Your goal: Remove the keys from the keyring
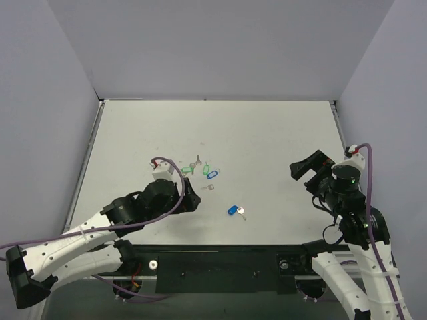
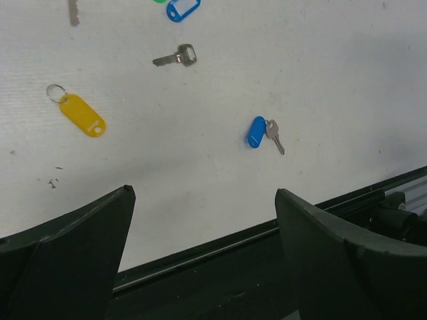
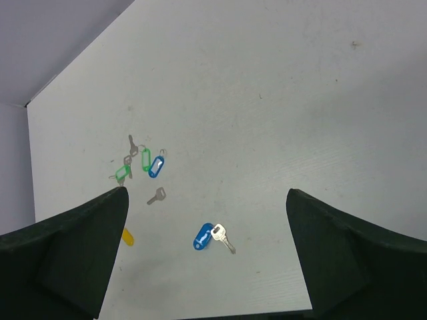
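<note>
White tabletop (image 1: pixel 267 133) with pale lilac walls (image 1: pixel 220 47); neither arm holds anything.
Spread wide, the left gripper (image 2: pixel 203 193) is empty. Just ahead, toward its right finger, a deep-blue oval tag (image 2: pixel 256 131) touches a small silver key (image 2: pixel 274 136). Toward its left finger lies a yellow tag (image 2: pixel 83 115) on a thin keyring (image 2: pixel 56 91). The right gripper (image 3: pixel 205 193) gapes wide too. Any tag writing is too small to read.

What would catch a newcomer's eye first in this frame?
A deep-blue tag with a silver key touching it lies alone near the front middle of the table, between the arms. Behind it, left of centre, is a small scatter of green tags and a lighter blue tag. The left gripper and right gripper are both open and empty.
</note>
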Available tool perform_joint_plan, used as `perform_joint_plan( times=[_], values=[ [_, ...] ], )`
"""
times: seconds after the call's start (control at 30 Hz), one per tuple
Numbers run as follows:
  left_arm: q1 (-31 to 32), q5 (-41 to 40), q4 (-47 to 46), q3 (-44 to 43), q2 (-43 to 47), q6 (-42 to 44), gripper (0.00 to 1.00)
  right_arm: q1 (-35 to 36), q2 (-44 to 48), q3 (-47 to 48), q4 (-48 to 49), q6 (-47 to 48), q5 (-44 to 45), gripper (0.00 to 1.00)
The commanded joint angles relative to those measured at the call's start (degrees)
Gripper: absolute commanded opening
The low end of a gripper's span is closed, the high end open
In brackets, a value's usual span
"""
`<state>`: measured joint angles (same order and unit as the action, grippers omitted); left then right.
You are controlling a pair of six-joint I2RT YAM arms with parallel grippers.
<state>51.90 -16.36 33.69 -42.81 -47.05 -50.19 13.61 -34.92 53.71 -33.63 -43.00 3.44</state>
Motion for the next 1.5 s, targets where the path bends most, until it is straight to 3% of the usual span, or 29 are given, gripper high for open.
perform_joint_plan(
  times=[0.0, 0.27, 0.6, 0.8, 0.97, 1.27, 1.47],
  values=[
    [7.8, -9.2, -3.1, 1.5, -2.2, -6.6, 0.97, 0.5, 0.6, -0.3, 0.1, 2.4, -1.2, 1.0],
    [11.7, -8.3, -10.6, 5.6, -4.1, -6.0, 0.97, 0.4, -1.3, -0.7, -4.3, 3.6, -6.7, 1.0],
    [12.2, -1.8, -25.2, 15.6, -3.7, -4.1, 0.97, 0.6, -0.8, -6.9, 0.9, 2.3, -17.5, 1.0],
    [12.2, 1.4, -36.8, 16.8, -9.5, -4.3, 0.97, 1.3, 0.7, -11.8, 6.5, -1.8, -21.0, 1.0],
    [12.2, 2.9, -40.6, 13.3, -18.7, -4.8, 0.95, 1.6, 1.3, -12.8, 6.9, -2.9, -20.7, 1.0],
    [10.2, 6.8, -49.2, 11.0, -29.8, -6.8, 0.81, 1.8, 2.1, -13.2, 6.6, -3.3, -20.4, 1.0],
    [8.1, 10.2, -54.0, 10.5, -34.9, -7.4, 0.77, 1.9, 2.7, -13.6, 6.4, -3.6, -20.4, 1.0]
  ],
)
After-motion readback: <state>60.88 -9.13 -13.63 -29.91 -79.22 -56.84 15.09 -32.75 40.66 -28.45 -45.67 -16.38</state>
